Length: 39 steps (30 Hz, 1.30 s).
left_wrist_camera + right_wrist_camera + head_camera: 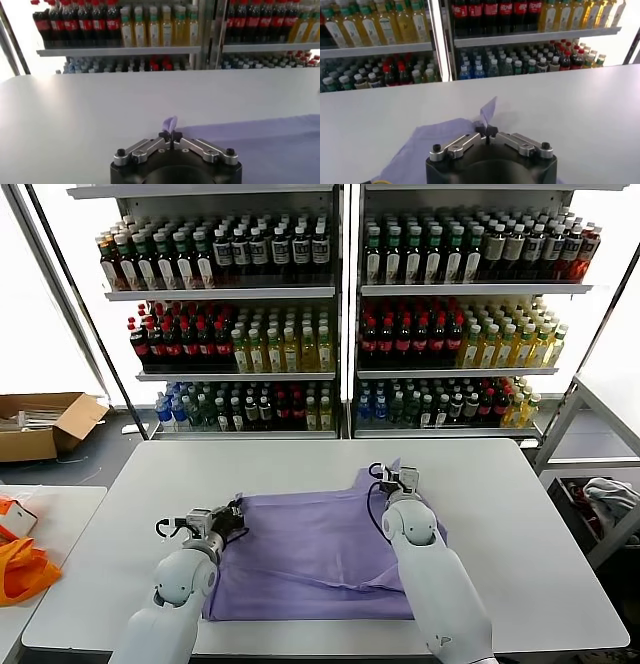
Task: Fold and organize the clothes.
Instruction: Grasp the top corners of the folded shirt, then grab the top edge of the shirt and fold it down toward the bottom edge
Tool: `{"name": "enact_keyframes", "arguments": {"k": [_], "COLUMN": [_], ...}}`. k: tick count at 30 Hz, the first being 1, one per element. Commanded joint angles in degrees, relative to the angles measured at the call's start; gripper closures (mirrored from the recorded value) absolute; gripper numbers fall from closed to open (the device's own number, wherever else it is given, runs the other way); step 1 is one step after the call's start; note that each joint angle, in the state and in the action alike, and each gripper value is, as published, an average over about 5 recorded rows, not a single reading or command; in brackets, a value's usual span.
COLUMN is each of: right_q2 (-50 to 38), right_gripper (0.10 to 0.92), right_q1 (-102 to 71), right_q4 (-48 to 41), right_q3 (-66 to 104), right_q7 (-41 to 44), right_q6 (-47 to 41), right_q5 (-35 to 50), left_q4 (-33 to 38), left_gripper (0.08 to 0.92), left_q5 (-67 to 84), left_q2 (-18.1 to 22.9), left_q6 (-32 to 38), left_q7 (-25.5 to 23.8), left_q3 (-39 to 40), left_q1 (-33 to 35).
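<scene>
Nearest the robot, on the white rectangular worktop (520, 514), lies one soft lavender short-sleeved T-shirt (310, 554), spread nearly flat, plain side up, reaching close to the near edge. Two white arms reach over it, one on each side.

At the shirt's left far corner the left hand (236, 521) has its fingers pressed together, pinching a small fold of the lavender cloth; the left wrist view shows that tuft (171, 123) standing up between the closed fingertips, with the rest of the T-shirt (270, 145) running off to one side over the worktop (90, 115). At the shirt's right far corner the right hand (394, 476) is likewise pressed together on the fabric; in the right wrist view a pointed flap of the T-shirt (487, 111) rises from the shut fingertips, and more cloth trails back under the hand across the worktop (580, 105).

Off to the left, on a second white surface (60, 514), sits a bright orange piece of fabric (25, 569). Farther back on the floor at the left is one open brown cardboard box (45, 424).

Beyond the worktop stand two shelving units side by side, the left unit (225, 292) and the right unit (470, 288), each showing three tiers packed with bottled drinks, dark, red, yellow and blue; the bottles are too many and too crowded to count.
</scene>
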State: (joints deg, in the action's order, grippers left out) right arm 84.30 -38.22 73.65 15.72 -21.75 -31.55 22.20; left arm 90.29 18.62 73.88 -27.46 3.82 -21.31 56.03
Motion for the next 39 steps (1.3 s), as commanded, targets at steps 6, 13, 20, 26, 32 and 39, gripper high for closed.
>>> {"name": "enact_keyframes", "arguments": {"k": [6,13,20,26,32,39], "right_q2": [-0.7,-1.9,-3.2,-4.0,-4.7,-4.8], "right_gripper": [0.915,0.915,0.915,0.915,0.915,0.915], "right_q1": [-1.9,-6.2,-16.2,-26.5,-32.5,-37.1], "right_q4": [9.0,16.8,26.6,34.3,39.5,43.1], "right_q3": [0.3,0.2,2.7,5.9,8.3,9.1], "right_q7": [0.1,-0.4,-1.3,-1.2,-1.2,-1.3], "right_q6": [1.2,0.8,-0.3,-0.6,-1.1,-1.1], "right_q5": [0.3,0.4,-1.4,-1.8,-2.1,-2.2], "left_q4": [3.6,5.8,8.8,11.8,16.0,18.8], "left_gripper": [0.913,0.913,0.913,0.913,0.913,0.913], "left_q5": [-0.6,-1.6,-2.1,-3.6,-4.8,-5.7], "left_q2": [0.0,-0.5,-0.5,-0.6,-0.6,-0.9], "left_q6": [6.9,6.9,7.1,7.5,6.9,6.3], "left_q7": [-0.3,-0.7,-1.0,-1.0,-0.4,-0.4], "left_q3": [-0.4,-1.1,-1.8,-2.2,-1.9,-2.2], "left_q1": [2.0,4.8,9.0,13.0,17.3,20.2]}}
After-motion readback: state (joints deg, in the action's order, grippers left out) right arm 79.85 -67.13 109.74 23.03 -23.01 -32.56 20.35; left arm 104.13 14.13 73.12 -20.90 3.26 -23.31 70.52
